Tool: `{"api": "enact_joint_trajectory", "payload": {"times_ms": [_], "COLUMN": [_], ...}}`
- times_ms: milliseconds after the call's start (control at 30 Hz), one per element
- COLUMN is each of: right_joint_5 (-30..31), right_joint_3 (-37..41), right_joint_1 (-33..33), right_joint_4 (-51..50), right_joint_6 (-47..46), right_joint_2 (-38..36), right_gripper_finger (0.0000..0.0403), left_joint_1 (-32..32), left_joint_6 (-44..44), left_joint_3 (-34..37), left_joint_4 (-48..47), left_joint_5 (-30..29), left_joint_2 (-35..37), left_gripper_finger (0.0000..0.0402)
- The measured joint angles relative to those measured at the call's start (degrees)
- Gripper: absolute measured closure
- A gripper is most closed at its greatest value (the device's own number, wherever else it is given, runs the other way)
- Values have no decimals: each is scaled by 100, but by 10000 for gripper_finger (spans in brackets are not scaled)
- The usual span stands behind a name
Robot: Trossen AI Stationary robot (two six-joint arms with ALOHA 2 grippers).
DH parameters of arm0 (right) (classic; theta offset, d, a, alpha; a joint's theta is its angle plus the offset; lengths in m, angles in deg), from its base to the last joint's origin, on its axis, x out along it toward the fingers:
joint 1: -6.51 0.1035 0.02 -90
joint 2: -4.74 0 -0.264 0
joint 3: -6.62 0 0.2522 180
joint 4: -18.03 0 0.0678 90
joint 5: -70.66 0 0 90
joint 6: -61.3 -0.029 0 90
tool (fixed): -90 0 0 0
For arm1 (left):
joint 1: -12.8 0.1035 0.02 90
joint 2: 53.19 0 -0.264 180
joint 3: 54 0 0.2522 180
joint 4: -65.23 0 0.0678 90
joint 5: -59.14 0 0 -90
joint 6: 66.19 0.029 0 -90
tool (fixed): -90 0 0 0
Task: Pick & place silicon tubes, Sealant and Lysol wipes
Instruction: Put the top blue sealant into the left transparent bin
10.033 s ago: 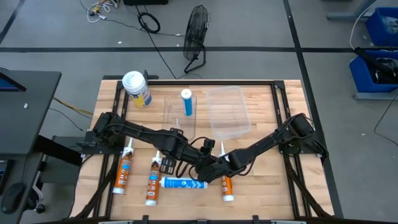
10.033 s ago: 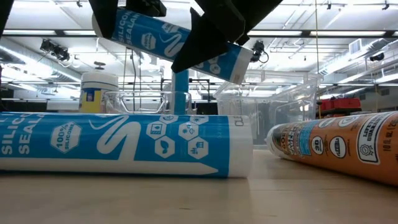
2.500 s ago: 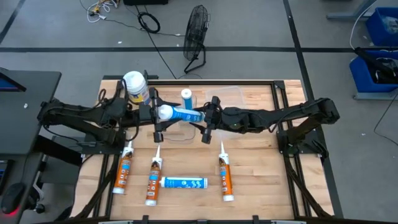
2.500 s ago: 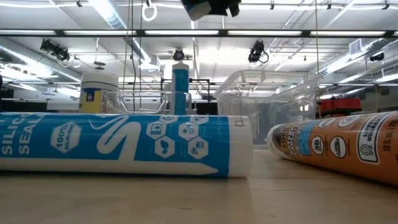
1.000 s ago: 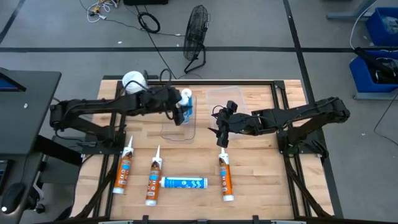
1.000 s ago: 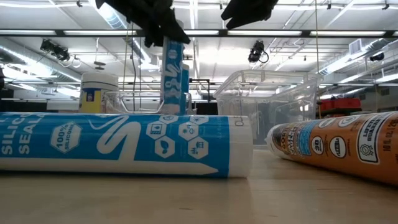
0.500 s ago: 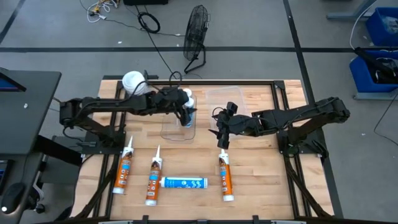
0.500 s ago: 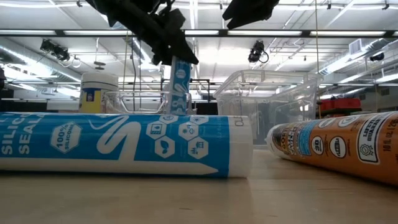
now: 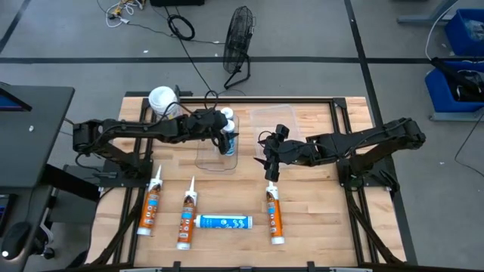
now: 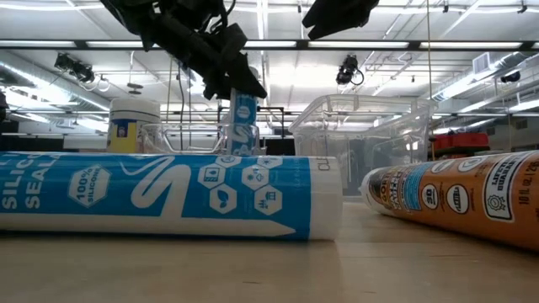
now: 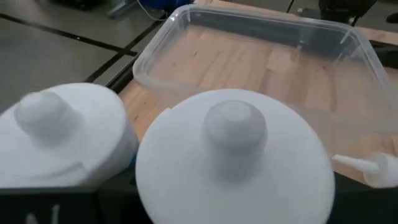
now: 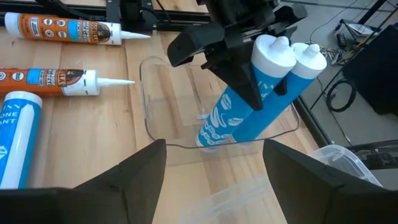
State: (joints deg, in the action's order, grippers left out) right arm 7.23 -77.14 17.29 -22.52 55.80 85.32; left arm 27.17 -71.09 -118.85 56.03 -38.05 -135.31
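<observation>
My left gripper (image 9: 225,136) is shut on a blue-and-white silicone tube (image 12: 229,118). The tube stands tilted in a small clear container (image 9: 215,157), beside a second tube of the same kind (image 12: 281,102). My right gripper (image 9: 268,160) hangs open over the edge of the large clear bin to the container's right, with nothing between its fingers. The Lysol wipes canister (image 9: 162,100) stands on its base at the far left. Three orange sealant tubes (image 9: 151,208) (image 9: 186,219) (image 9: 274,215) and one blue tube (image 9: 223,222) lie on their sides near the front edge. My left gripper pinches the tube's upper body (image 12: 244,87), just below its white cap (image 12: 275,53), between its two fingers. The fingers come slanting down from the table's left and lie across the tube. The tube leans, with its lower end (image 12: 208,138) down inside the clear container.
A large clear bin (image 9: 291,121) sits right of the small container, under my right arm. The lying tubes take up the front middle of the table. Black rails (image 9: 336,128) run along the table's sides.
My left gripper has moved toward the table's far side and slightly toward the table's right with the tube. It has brought the tube into the clear container beside the standing tube. The tube has turned closer to upright in a new grip.
</observation>
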Motion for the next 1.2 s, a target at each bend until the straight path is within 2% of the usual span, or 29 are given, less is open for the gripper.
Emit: {"api": "enact_joint_trajectory", "payload": {"times_ms": [633,900,1200], "right_joint_5": [105,106,108], "right_joint_3": [0,0,0], "right_joint_1": [182,183,181], "right_joint_4": [-41,-45,-35], "right_joint_6": [-4,-28,-9], "right_joint_2": [0,0,0], "right_gripper_finger": [128,128,128], "left_joint_1": [-2,37,26], "left_joint_6": [50,-47,-19], "left_joint_3": [21,627,645], "left_joint_4": [12,998,905], "left_joint_5": [-3,-21,3], "left_joint_2": [-82,-75,-14], "left_gripper_finger": [188,185,176]}}
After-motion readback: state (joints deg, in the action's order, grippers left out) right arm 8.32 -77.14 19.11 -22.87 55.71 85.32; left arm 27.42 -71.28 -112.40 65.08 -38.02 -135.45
